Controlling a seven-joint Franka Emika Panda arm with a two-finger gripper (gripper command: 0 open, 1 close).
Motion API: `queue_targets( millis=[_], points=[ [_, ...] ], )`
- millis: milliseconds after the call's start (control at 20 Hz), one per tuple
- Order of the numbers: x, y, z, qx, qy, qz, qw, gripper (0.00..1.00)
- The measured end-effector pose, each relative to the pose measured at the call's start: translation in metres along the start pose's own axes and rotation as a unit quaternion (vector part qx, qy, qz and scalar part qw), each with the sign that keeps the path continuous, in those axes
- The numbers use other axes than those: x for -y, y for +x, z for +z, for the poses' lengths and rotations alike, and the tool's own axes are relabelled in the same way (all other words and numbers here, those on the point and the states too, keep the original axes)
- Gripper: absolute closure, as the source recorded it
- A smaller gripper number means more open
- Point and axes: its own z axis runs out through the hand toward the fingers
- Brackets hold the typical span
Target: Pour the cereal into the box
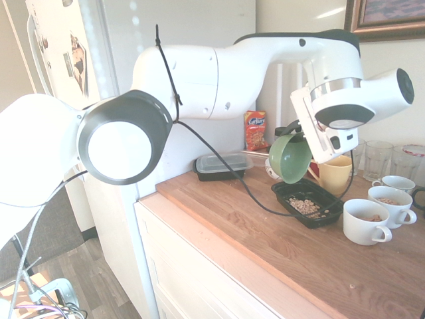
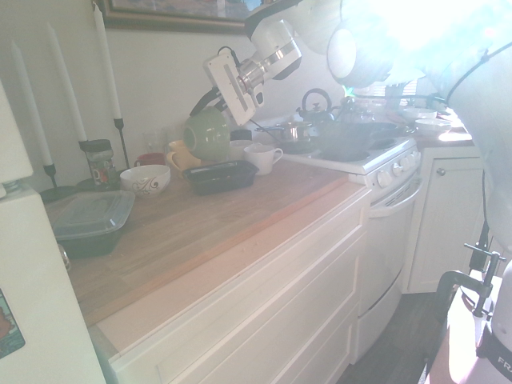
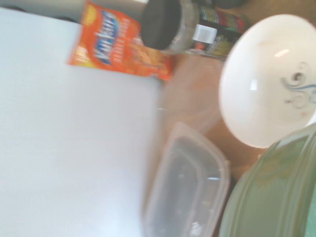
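Observation:
My gripper (image 1: 293,133) is shut on the rim of a round green bowl (image 1: 290,158), held in the air and tipped on its side. Its mouth faces down toward the box (image 1: 281,192), a shallow black tray on the wooden counter. The cereal (image 1: 307,207) lies as a small tan heap inside the box. From the other side, the green bowl (image 2: 206,134) hangs just above and behind the box (image 2: 220,178), under the gripper (image 2: 200,110). The bowl's green wall (image 3: 276,197) fills a corner of the wrist view. Whether any cereal is left in the bowl is hidden.
A black container with a clear lid (image 1: 222,165) sits further back, beside an orange snack packet (image 1: 255,129). A yellow mug (image 1: 335,174), white cups (image 1: 365,221), glasses (image 1: 378,158) and a white patterned bowl (image 2: 145,179) crowd around the box. A stove (image 2: 360,148) adjoins the counter.

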Motion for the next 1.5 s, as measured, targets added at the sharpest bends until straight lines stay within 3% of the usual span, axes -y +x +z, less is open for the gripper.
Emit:
queue_targets(
  millis=[200, 450, 700, 1050, 1200, 1300, 1500],
  points=[
    [0.031, -0.040, 0.006, -0.089, -0.083, -0.017, 0.992, 1.00],
    [0.052, -0.088, 0.036, -0.201, -0.184, -0.043, 0.961, 1.00],
    [0.064, -0.152, 0.115, -0.303, -0.283, -0.085, 0.906, 1.00],
    [0.025, -0.193, 0.198, -0.436, -0.395, -0.144, 0.796, 1.00],
    [0.005, -0.204, 0.239, -0.474, -0.419, -0.167, 0.756, 1.00],
    [-0.006, -0.212, 0.263, -0.484, -0.427, -0.179, 0.742, 1.00],
    [-0.021, -0.227, 0.296, -0.482, -0.431, -0.196, 0.737, 1.00]
  ],
)
